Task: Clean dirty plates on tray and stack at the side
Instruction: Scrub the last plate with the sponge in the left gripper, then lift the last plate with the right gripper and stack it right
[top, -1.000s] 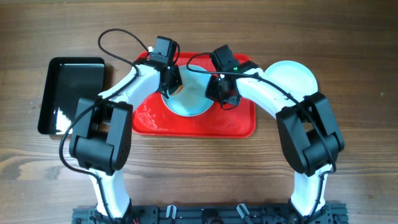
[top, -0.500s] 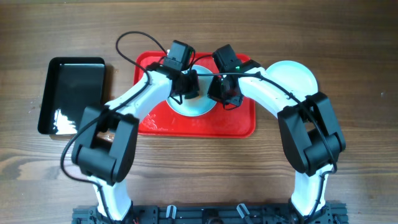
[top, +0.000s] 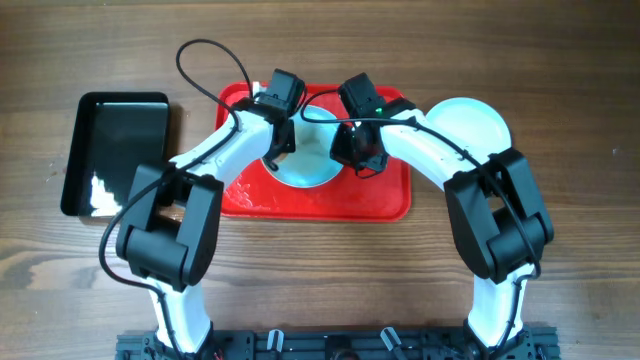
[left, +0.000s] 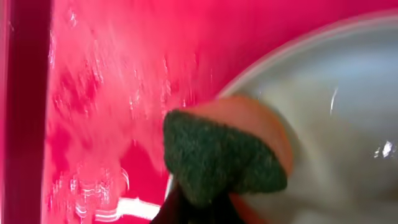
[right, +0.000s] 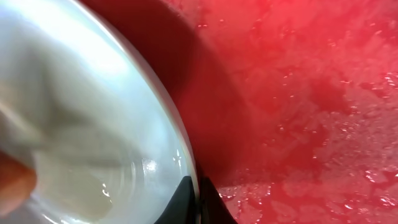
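A pale-blue plate (top: 312, 160) lies on the red tray (top: 380, 200). My left gripper (top: 278, 150) is shut on a green and orange sponge (left: 217, 155), which presses on the plate's left rim (left: 336, 99). My right gripper (top: 355, 150) is shut on the plate's right rim (right: 186, 155), one finger on each side, holding that edge slightly raised. The tray surface is wet in both wrist views (right: 311, 93). Another white plate (top: 478, 122) rests on the table to the right of the tray, partly under my right arm.
A glossy black tray (top: 110, 150) sits on the wooden table left of the red tray. Black cables loop over the back of the red tray.
My left gripper swung right across the plate with the sponge, then came back left to the plate's left rim. My right gripper has kept its hold on the plate.
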